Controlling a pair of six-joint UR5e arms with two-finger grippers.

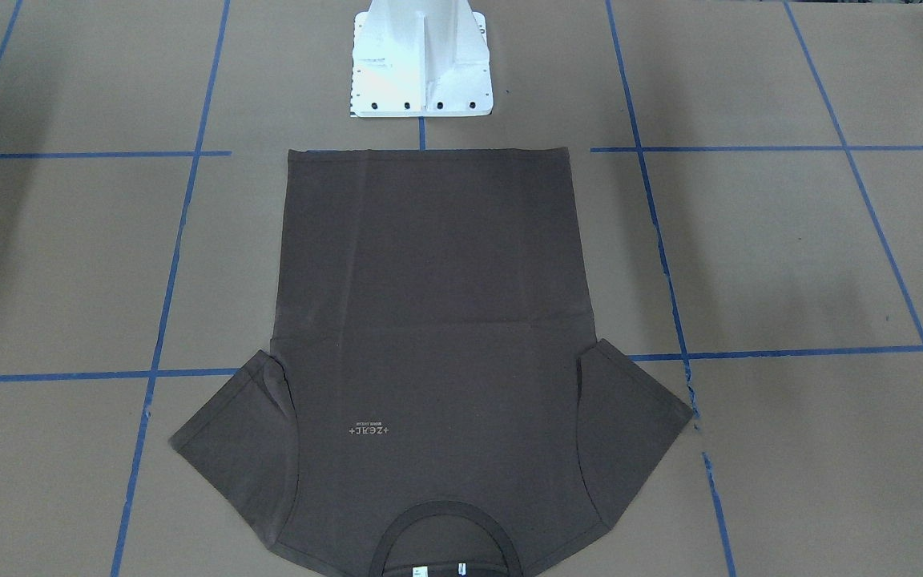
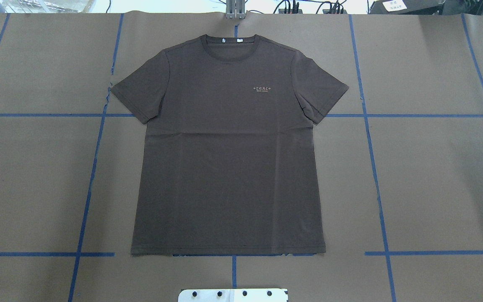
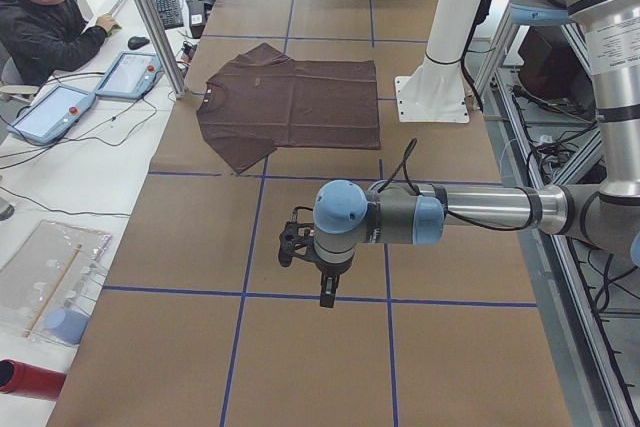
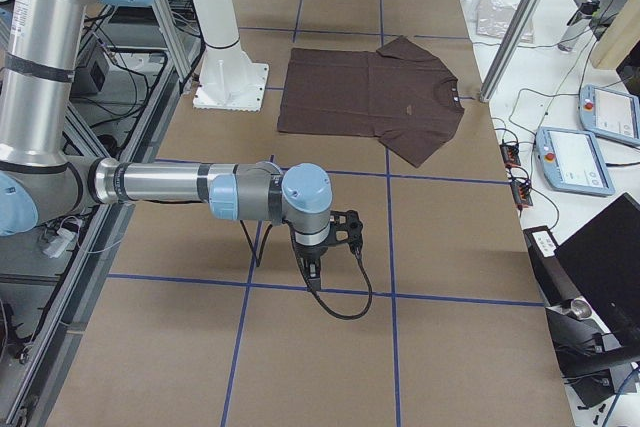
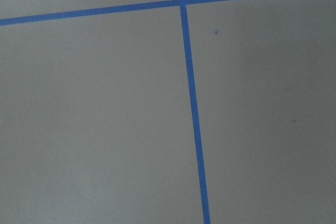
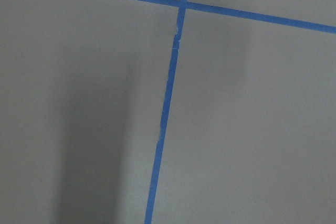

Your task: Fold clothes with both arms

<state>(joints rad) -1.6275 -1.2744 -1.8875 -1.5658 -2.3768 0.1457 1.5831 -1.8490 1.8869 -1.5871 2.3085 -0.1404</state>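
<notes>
— What is under you, seen from the front?
— A worktop papered in brown and squared off with blue tape. The T-shirt lies flat on it, chest up. Its hem is just in front of my white pedestal and its neck is toward the operators' side.

— And from overhead?
— The shirt lies midway across the paper with both sleeves spread. The pale logo and the collar with its white tags show clearly.

— From your left end?
— My left arm stretches level over bare paper, well apart from the shirt. The left pincer hangs pointing down above a tape line, and I cannot tell how far it is open. A person sits at a desk off the far edge.

— From your right end?
— My right arm lies out the same way. The right pincer points down near a tape line, well apart from the shirt, and I cannot tell its opening either.

— The wrist cameras?
— Each shows brown paper and two crossing tape lines.
</notes>
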